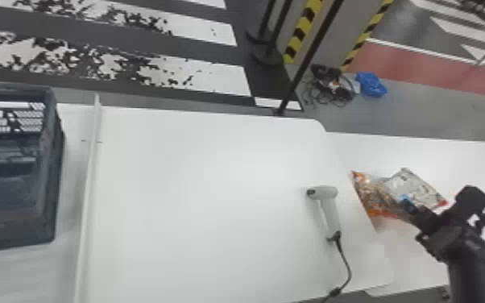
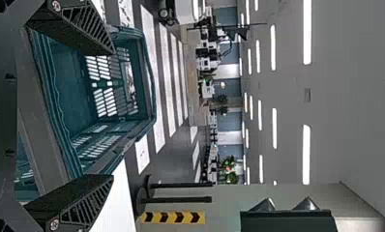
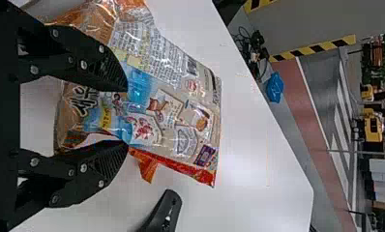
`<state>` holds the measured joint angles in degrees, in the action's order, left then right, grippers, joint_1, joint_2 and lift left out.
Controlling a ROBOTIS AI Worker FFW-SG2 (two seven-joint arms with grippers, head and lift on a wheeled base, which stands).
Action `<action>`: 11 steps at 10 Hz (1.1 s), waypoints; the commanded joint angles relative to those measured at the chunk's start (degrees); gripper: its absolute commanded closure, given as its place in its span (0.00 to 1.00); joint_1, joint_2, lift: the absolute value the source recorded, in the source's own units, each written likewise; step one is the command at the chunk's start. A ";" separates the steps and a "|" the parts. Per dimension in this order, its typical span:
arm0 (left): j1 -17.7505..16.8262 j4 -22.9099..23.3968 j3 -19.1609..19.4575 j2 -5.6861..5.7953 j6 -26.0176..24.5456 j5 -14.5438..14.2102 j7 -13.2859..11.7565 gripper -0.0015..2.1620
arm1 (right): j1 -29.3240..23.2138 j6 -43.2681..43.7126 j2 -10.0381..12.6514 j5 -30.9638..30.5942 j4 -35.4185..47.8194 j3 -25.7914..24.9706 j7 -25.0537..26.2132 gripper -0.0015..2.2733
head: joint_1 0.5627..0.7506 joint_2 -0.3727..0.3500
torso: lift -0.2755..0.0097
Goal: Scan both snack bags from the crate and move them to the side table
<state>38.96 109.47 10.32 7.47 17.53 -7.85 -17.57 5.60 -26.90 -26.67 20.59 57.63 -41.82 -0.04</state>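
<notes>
Near the worktop's [image 1: 467, 161] right edge we see a crinkled orange bag [image 1: 368, 195], a beige bag [image 1: 411, 185] perhaps overlapping it.

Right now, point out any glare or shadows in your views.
Head view: a faint shadow beside the scanner, a soft sheen on the white table, and darkness inside the crate. Left wrist view: glaring ceiling lights. Right wrist view: small glints on the snack bags.
</notes>
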 commanded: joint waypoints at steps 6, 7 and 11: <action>0.24 1.36 0.22 -0.53 0.44 -0.41 -0.63 0.05 | -14.39 1.80 13.04 0.77 35.62 -0.36 1.71 0.02 | 0.70 0.03 | 0.70; 0.24 1.80 0.14 -0.62 0.27 -0.41 -0.63 0.05 | -16.85 2.51 14.71 0.15 40.89 2.01 1.71 0.02 | 0.70 0.03 | 0.70; 0.77 5.32 -0.83 -1.14 -3.07 -0.50 -0.89 0.05 | -25.73 3.91 20.08 -2.57 54.34 14.40 1.62 0.03 | 0.70 0.03 | 0.70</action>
<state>39.68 114.22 9.67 6.43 15.11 -8.28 -18.43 -18.24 -23.81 -7.39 18.97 110.21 -30.23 1.52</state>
